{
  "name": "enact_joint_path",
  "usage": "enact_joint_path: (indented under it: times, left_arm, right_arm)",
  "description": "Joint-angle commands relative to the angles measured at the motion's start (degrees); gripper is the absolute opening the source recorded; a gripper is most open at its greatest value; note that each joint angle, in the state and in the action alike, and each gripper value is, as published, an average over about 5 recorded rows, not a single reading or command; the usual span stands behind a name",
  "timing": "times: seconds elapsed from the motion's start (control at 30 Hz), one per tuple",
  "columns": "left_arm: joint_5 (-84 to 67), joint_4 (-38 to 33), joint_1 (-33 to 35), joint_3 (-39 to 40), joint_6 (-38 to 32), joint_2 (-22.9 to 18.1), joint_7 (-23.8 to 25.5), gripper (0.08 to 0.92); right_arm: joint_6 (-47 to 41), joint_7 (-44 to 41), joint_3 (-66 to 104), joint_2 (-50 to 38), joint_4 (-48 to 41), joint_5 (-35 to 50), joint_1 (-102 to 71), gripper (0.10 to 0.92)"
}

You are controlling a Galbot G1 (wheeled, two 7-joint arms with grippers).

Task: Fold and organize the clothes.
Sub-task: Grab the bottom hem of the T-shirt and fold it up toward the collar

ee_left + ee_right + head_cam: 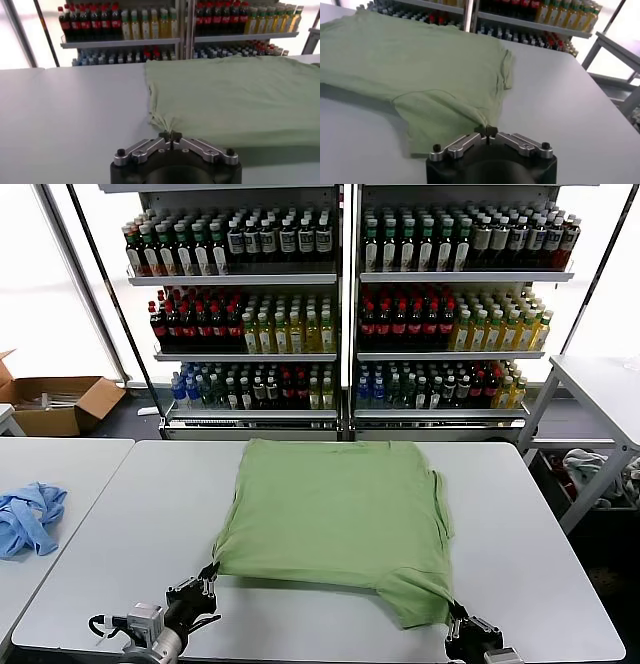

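I am watching the left gripper (pixel 208 576) pinching the light green soft cloth shirt (pixel 335 509) at 1 near corner. The right gripper (pixel 457 616) is clamping the other near corner above the grey table (pixel 120 554).

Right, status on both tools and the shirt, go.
Left tool shut on near-left corner. Right tool shut on near-right sleeve. Light green soft cloth polo shirt on grey table, near edge lifted, print hidden. Nothing in the way.
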Motion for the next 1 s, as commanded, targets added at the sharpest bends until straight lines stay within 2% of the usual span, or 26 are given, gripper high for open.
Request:
enact_joint_path:
  times: [0.03, 0.23, 0.57, 0.8, 1.0]
  left_arm:
    - [2.6, -4.8, 2.8, -0.1, -1.5, 0.3, -4.1, 0.083]
    - [2.3, -2.6, -4.3, 1.6, -1.6, -1.9, -4.3, 0.083]
    - [1.6, 2.1, -16.7, 6.0, 3.0, -5.1, -4.6, 0.083]
    - [3.4, 7.3, -22.9, 9.6, 4.4, -7.0, -5.4, 0.083]
    - [4.7, 11.0, -26.4, 11.8, 4.8, -8.1, -5.6, 0.083]
  right_arm:
    - [-0.6, -0.3, 2.2, -1.3, 2.9, -2.1, -0.1, 0.107]
    - [-0.7, -1.3, 1.7, -1.4, -0.6, -2.6, 8.6, 0.107]
    - [-1.7, -7.6, -1.4, -3.6, -8.2, -2.7, 22.3, 0.107]
    - [-1.0, -11.5, -3.4, -5.2, -15.0, -2.9, 32.6, 0.107]
    - [1.5, -13.8, -7.3, -4.9, -20.1, -6.2, 37.5, 0.107]
